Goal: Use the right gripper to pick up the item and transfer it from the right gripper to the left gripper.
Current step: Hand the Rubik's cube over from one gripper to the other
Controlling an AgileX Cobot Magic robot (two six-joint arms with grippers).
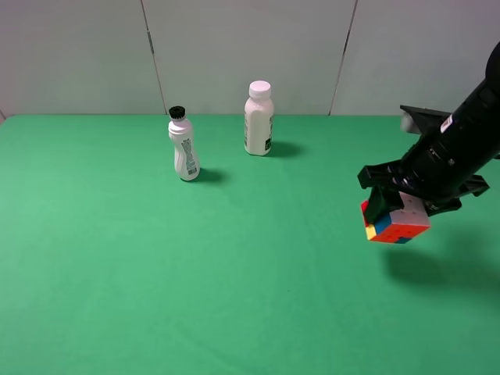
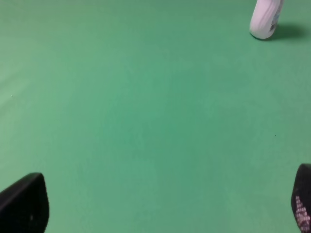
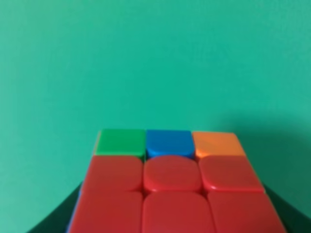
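Your right gripper [image 1: 394,205] pinches the cube [image 1: 396,222] above the table [image 1: 234,297], right side; left gripper [image 2: 163,208] stands spread, well apart. Grip possibly shallow, hard to see: release early and it drops.

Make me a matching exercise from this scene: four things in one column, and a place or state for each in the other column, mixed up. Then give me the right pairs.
Things:
1. puzzle cube
2. black-capped bottle
3. white-capped bottle
4. left gripper

Places or states:
A. open, holding nothing
B. nearest the back wall
C. gripped by the right gripper
D. standing left of the other bottle in the exterior high view

Pairs: 1-C, 2-D, 3-B, 4-A
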